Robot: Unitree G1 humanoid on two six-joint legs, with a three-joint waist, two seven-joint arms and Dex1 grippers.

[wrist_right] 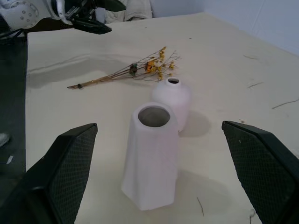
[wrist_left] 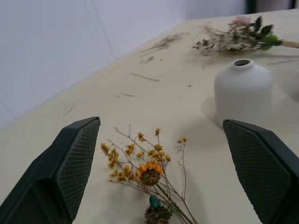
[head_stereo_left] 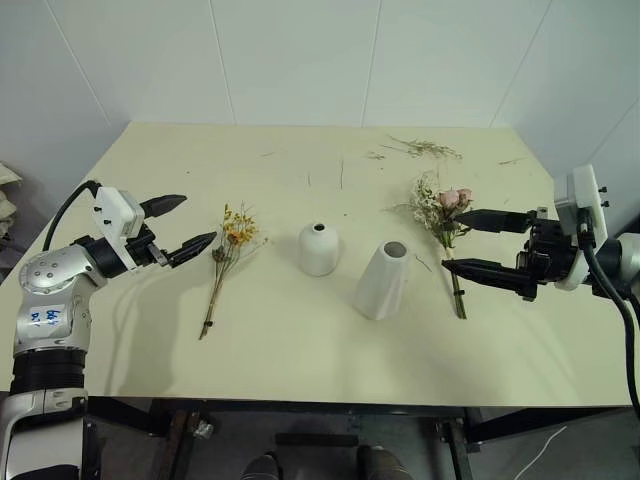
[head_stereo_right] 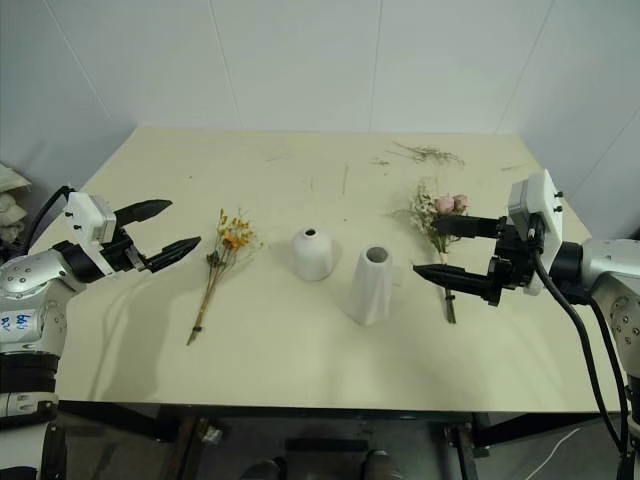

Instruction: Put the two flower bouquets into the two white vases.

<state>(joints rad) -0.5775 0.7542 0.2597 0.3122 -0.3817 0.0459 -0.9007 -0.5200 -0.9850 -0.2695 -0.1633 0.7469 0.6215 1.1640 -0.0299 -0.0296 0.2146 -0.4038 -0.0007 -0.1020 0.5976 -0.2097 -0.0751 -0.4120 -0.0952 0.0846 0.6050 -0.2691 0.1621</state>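
Both grippers hang wide open and empty over the pale yellow table [head_stereo_left: 300, 350]: the left gripper [head_stereo_left: 186, 226] faces the thin sprig bunch with yellow-orange blossoms [head_stereo_left: 225, 262], the right gripper [head_stereo_left: 470, 243] hovers over the fuller pink-rose bouquet [head_stereo_left: 445, 225] (both bunches lying flat). Between them stand the short round white vase [head_stereo_left: 319, 249] and, just beside it, the taller tapered white vase [head_stereo_left: 384, 280].

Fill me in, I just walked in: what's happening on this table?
A robot is set to put flowers into vases. Both bouquets lie flat on the table: the yellow sprig bunch near the open left gripper, the pink rose bunch by the open right gripper. The round vase and tall vase stand empty between them.
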